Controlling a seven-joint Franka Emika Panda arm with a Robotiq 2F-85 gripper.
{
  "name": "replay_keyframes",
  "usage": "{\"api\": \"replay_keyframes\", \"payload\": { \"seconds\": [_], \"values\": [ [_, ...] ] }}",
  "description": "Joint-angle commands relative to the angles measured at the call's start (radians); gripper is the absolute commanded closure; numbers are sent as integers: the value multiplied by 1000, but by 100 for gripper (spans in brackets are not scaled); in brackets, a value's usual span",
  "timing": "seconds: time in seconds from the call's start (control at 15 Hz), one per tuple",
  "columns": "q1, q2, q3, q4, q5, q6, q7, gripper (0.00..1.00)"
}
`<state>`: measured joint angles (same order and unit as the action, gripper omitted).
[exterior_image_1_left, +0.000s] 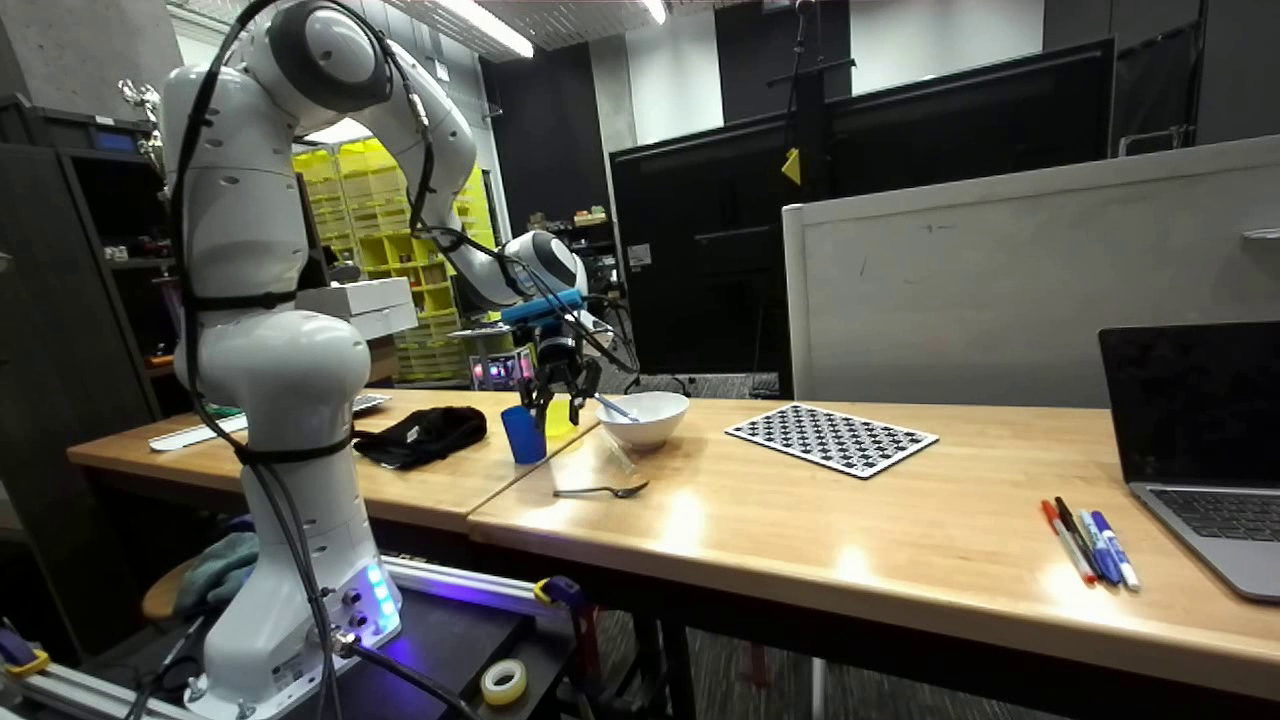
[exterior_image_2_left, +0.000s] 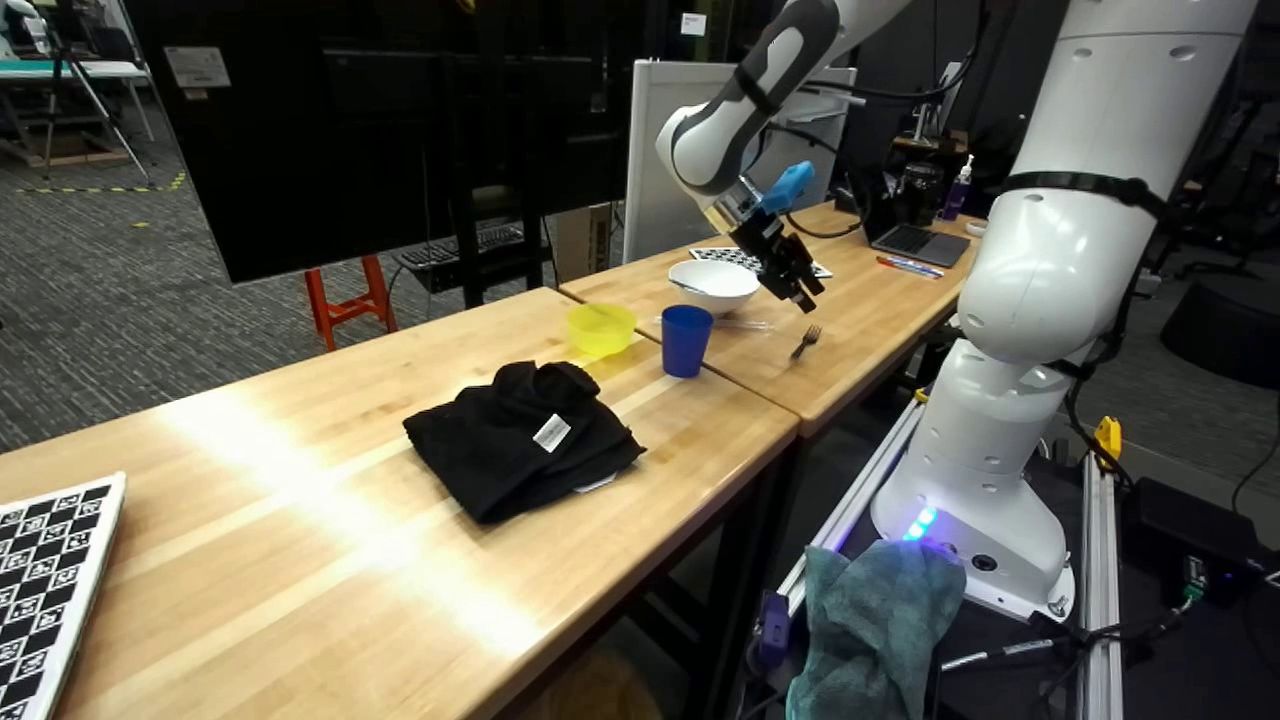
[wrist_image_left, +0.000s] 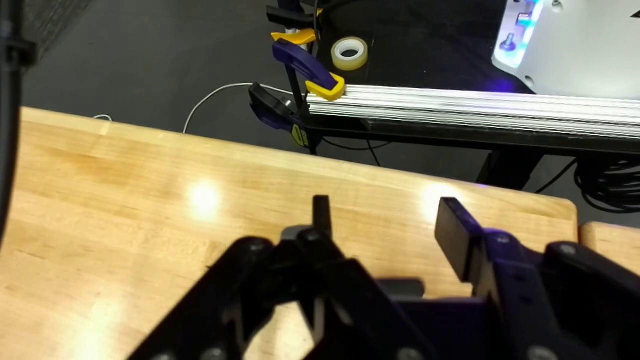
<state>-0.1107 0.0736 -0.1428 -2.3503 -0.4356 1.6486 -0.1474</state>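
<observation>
Wrist view, and the wooden table (wrist_image_left: 125, 210) stretches out below! Over it hangs the gripper (wrist_image_left: 385, 217), tilted, fingers (wrist_image_left: 457, 240) spread well apart, nothing between them. Across both exterior views now: the white bowl (exterior_image_1_left: 650, 420) sits near it, the yellow bowl (exterior_image_2_left: 600, 332) farther off, and the blue cup (exterior_image_1_left: 524, 436) stands upright by the table seam. Smallest of the lot comes the fork (exterior_image_2_left: 805, 343), lying flat on the wood, lower than the gripper and untouched! A judgement on handling: something that thin wants the fingers squared across its handle, a slow, straight descent, and clearance from bowl and cup throughout.
</observation>
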Motion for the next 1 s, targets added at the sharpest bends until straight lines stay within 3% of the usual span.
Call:
{"api": "replay_keyframes", "payload": {
  "seconds": [0.0,0.13,0.53,0.93],
  "values": [
    [-4,14,12,20,-7,-2,-19,12],
    [-3,12,15,23,-7,-2,-18,1],
    [-4,-41,18,17,8,45,-9,0],
    [4,-105,30,-7,55,226,-16,0]
  ]
}}
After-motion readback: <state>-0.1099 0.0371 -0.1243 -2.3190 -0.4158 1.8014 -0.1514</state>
